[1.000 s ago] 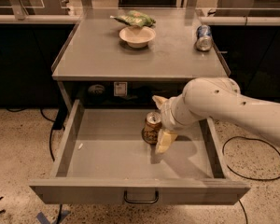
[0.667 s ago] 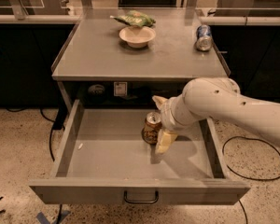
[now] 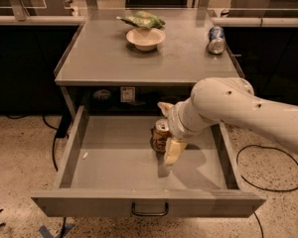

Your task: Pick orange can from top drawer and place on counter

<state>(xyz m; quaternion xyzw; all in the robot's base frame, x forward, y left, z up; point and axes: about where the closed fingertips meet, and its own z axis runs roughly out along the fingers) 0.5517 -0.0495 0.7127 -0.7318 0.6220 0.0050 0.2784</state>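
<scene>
Top drawer (image 3: 114, 162) open; end effector (image 3: 167, 133) at orange can (image 3: 160, 137).

Views: one camera view.
Station: raised, in front of the cabinet, on the side of the drawer handle (image 3: 149, 211).
Facing: forward and steeply downward, across the top drawer (image 3: 114, 157) to the counter (image 3: 139, 63) behind it.
Range: middling; the cabinet's full width fits, with speckled floor (image 3: 20, 148) showing on both sides.
Frame limits: drawer front near the lower edge; the pale ledge (image 3: 30, 20) near the upper edge.
Arm (image 3: 248, 108): enters from the right edge at mid-height, large in the frame and close to the lens.
Gripper (image 3: 168, 129): just right of the frame's centre, inside the drawer, at the orange can (image 3: 160, 135).
</scene>
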